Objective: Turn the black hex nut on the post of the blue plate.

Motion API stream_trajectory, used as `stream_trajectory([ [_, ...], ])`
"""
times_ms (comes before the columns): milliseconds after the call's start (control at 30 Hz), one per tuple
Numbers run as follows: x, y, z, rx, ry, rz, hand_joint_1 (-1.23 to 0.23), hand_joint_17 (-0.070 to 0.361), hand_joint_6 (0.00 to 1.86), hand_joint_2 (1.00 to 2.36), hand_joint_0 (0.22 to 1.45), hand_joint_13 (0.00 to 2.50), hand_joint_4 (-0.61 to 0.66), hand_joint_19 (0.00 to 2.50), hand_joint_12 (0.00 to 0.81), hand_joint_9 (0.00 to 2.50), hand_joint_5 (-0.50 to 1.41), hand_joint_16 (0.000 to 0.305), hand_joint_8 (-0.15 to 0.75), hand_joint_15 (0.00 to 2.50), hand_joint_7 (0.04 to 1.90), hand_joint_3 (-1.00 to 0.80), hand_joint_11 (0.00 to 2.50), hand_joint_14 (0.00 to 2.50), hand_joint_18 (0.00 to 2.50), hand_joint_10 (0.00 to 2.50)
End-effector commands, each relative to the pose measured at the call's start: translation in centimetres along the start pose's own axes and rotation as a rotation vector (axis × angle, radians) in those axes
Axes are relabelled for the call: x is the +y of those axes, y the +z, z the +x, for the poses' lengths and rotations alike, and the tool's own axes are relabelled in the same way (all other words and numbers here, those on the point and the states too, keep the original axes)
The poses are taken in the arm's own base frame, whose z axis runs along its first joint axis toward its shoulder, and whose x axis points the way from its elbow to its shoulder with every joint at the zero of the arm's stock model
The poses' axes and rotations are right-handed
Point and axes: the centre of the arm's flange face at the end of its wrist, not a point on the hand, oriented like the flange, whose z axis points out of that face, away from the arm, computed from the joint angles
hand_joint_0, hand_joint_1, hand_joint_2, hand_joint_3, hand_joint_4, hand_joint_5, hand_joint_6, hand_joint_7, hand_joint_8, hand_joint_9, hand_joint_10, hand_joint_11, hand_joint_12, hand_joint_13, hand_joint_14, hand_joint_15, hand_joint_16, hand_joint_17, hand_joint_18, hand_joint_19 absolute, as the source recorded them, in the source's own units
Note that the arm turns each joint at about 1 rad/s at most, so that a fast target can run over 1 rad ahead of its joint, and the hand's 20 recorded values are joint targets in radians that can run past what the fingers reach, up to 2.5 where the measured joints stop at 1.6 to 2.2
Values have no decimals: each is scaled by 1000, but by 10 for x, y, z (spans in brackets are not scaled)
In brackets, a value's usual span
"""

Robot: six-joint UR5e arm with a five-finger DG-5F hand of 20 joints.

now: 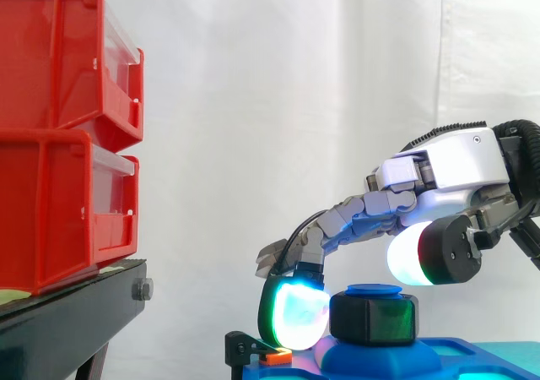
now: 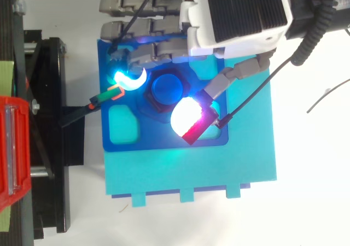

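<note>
i'm watching the black hex nut (image 1: 374,321) sitting on the post (image 1: 374,290) of the blue plate (image 2: 164,142) | hand (image 1: 447,165) is reaching over the post, loosely spread and gripping nothing | one glowing fingertip (image 1: 295,314) is touching the nut on the post's side facing the red bins (image 1: 59,135) | thumb pad (image 1: 411,253) is hovering higher than the post on its other side, apart from the nut

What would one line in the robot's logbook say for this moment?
hand: reaching over the blue plate | black hex nut: seated on the post | grip on nut: none
</note>
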Motion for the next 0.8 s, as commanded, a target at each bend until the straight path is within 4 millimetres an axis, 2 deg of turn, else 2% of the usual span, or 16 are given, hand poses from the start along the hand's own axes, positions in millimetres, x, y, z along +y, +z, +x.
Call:
stream_trajectory([
  [0, -1, 0, -1, -4, 0, 0, -310, 117, 503, 1000, 476, 41, 156, 261, 320, 263, -204, 52, 204, 50, 826, -500, 45, 1, 0, 2],
  [267, -3, 0, -1, -11, 7, -2, -310, 116, 503, 1000, 476, 39, 154, 260, 320, 263, -204, 52, 204, 53, 821, -500, 45, 2, 0, 0],
  [467, 2, 7, -17, -55, 76, -18, -310, 116, 503, 1000, 476, 40, 154, 259, 320, 265, -204, 52, 205, 49, 823, -500, 41, 2, 0, 0],
  [767, 13, 9, -25, -32, 104, -22, -311, 116, 503, 1000, 476, 39, 154, 258, 321, 262, -204, 52, 205, 56, 823, -500, 44, 2, 0, 0],
])
